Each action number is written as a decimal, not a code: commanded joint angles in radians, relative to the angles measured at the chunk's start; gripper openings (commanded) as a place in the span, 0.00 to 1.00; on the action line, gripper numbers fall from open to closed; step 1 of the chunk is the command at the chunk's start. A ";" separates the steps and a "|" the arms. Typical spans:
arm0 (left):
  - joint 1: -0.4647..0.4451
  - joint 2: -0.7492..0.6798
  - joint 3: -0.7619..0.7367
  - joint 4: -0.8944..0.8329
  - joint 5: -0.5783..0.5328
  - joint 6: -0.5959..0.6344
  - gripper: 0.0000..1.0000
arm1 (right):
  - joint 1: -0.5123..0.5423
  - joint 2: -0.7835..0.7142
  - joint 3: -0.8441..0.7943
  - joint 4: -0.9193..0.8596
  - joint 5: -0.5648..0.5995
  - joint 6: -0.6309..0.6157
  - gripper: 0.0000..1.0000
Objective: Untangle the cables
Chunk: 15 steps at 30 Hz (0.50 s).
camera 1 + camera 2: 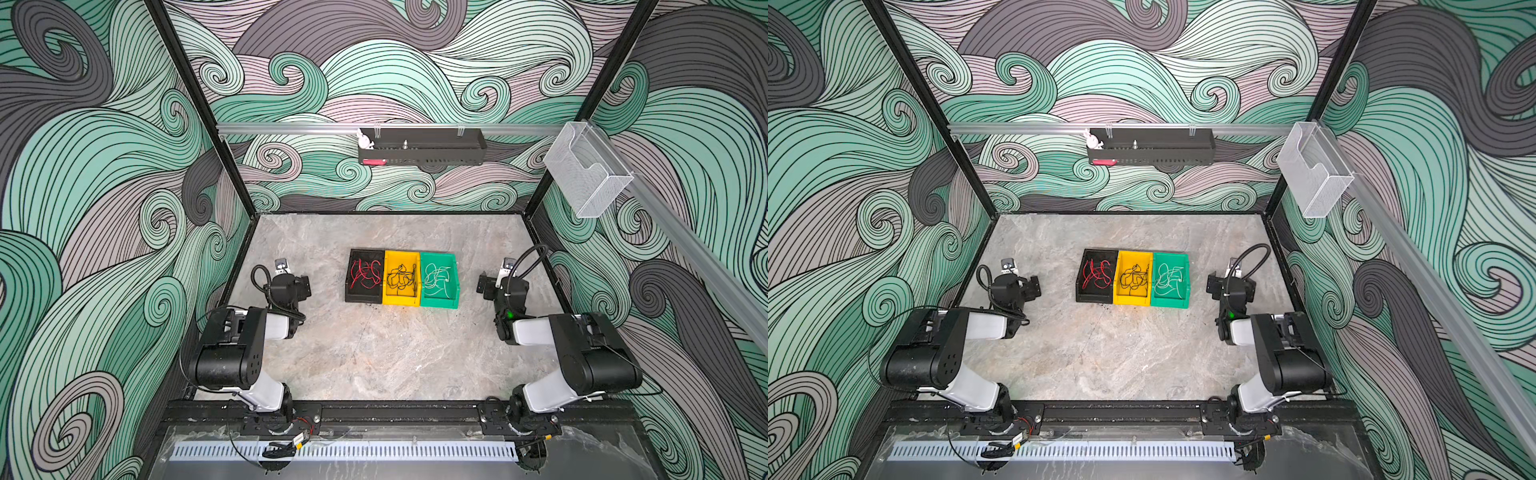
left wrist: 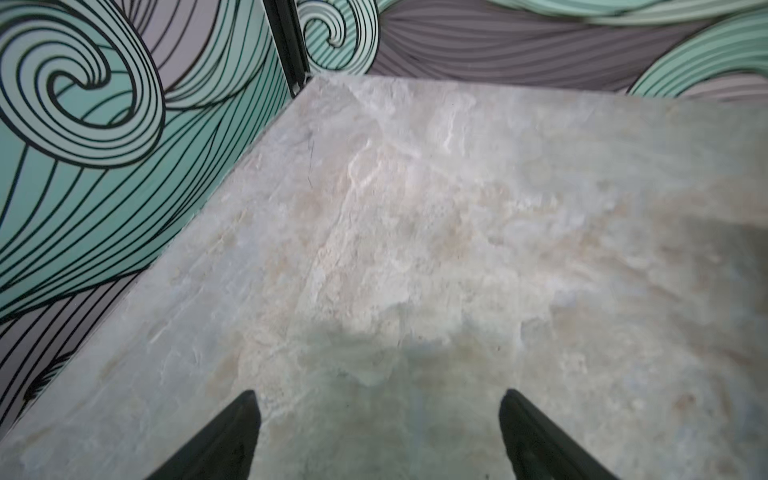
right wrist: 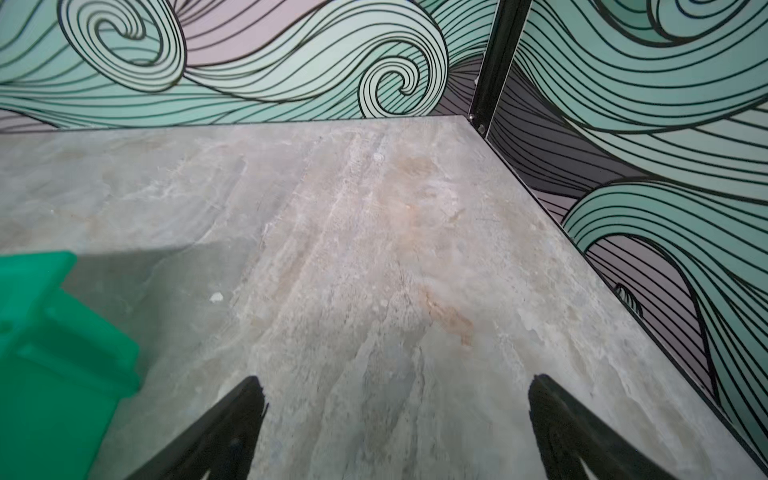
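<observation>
Marbled grey tabletop (image 1: pixel 374 357) across the lower middle of both top views, bare but for one cluster at centre. Flanked by left arm (image 1: pixel 224 361) at lower left and right arm (image 1: pixel 598 365) at lower right, both folded close to their bases, probably parked that way to leave the centre free. At centre frame, side by side and touching: black bin (image 1: pixel 362 297), yellow bin (image 1: pixel 400 301), green bin (image 1: pixel 439 303), seemingly one per wire colour. Over bare stone, well apart from the black bin, left gripper (image 2: pixel 379 399) spread wide with nothing between its fingers. Near the green bin, whose corner shows at the left edge of the right wrist view, right gripper (image 3: pixel 398 382) likewise splayed and empty. Inside the bins, loose heaps: red cables (image 1: pixel 365 275) in the black one, black cables (image 1: pixel 401 278) in the yellow, white cables (image 1: pixel 436 277) in the green, none crossing a wall as far as can be told. Judged from this layout, sorting done or nearly so, which would explain both tools empty and off to the sides.
</observation>
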 commanded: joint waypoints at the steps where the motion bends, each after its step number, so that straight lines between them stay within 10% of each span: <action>1: 0.009 -0.041 0.039 -0.098 0.019 -0.022 0.98 | -0.011 -0.016 0.005 -0.044 -0.088 -0.004 0.99; 15: 0.007 -0.040 0.029 -0.063 0.009 -0.015 0.99 | -0.002 -0.010 0.016 -0.056 -0.096 -0.019 0.99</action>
